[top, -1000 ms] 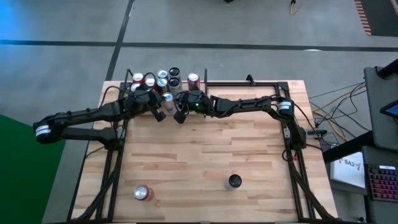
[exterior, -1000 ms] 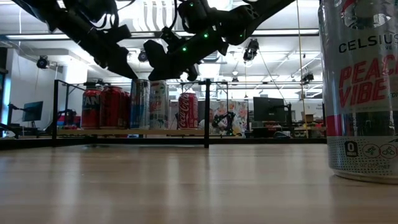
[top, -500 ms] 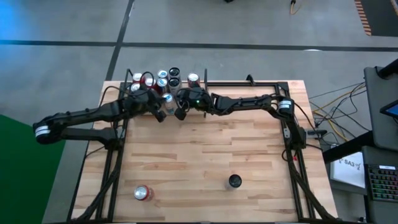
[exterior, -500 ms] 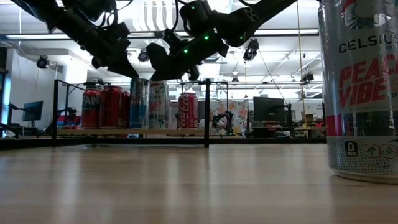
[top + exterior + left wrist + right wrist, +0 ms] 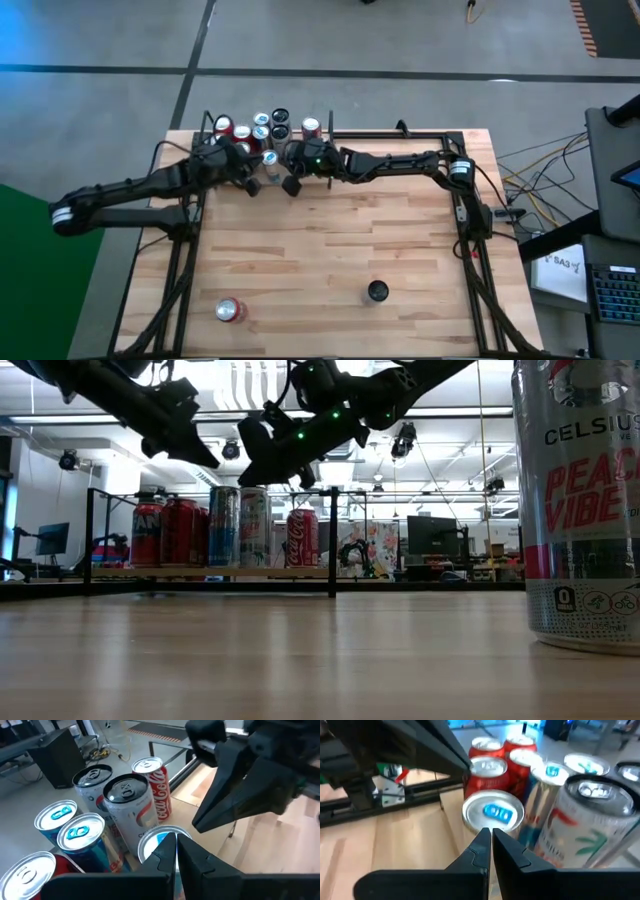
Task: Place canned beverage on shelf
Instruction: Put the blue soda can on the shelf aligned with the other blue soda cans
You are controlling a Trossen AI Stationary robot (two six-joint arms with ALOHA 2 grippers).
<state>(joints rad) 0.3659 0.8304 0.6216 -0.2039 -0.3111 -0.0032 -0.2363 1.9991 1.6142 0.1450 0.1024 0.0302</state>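
Observation:
The shelf (image 5: 200,572) stands at the table's far left, a wood plank with black rods, holding several upright cans (image 5: 262,126). The nearest, a silver can with a blue tab (image 5: 493,812), also shows in the left wrist view (image 5: 152,842). My left gripper (image 5: 250,183) hovers shut just above and in front of this can. My right gripper (image 5: 291,185) hovers shut close beside it, pointing at the same can from the right. In the low view both grippers (image 5: 205,458) (image 5: 250,475) are above the can tops.
A red can (image 5: 229,310) stands near the table's front left. A tall silver Celsius can (image 5: 580,500), dark-topped in the high view (image 5: 377,291), stands front centre-right. A black upright divider rod (image 5: 332,540) rises at the shelf's right end. Bare wood lies between.
My left gripper has risen, rolling a little about its own line, still shut. My right gripper has stayed about where it was. The cans on the shelf have not moved.

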